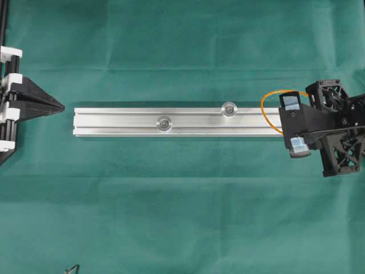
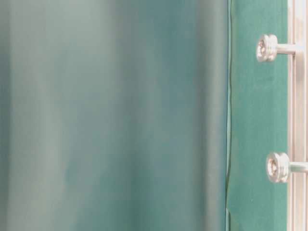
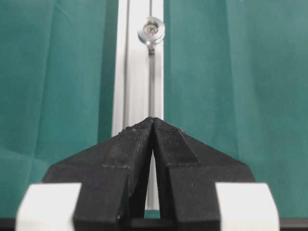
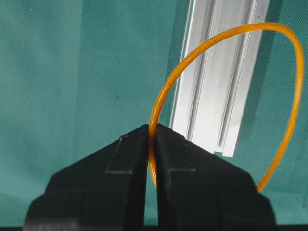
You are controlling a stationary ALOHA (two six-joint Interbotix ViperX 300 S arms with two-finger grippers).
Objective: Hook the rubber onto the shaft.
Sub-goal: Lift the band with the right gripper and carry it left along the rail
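Observation:
The rubber (image 1: 262,108) is a thin orange loop hanging over the right end of the silver rail (image 1: 114,121). My right gripper (image 1: 283,117) is shut on it; in the right wrist view the rubber (image 4: 166,89) runs between the closed fingertips of the right gripper (image 4: 152,127) and arcs across the rail end (image 4: 216,96). Two silver shafts with pulley heads stand on the rail, one (image 1: 165,121) mid-rail and one (image 1: 229,108) nearer the rubber. My left gripper (image 1: 61,106) is shut and empty just off the rail's left end. In the left wrist view the left gripper (image 3: 153,119) points along the rail at a shaft (image 3: 151,31).
Green cloth (image 1: 182,217) covers the table. A bit of black cable (image 1: 71,268) shows at the bottom edge. The table-level view is mostly a blurred green fold, with both shafts (image 2: 267,47) (image 2: 277,167) at its right.

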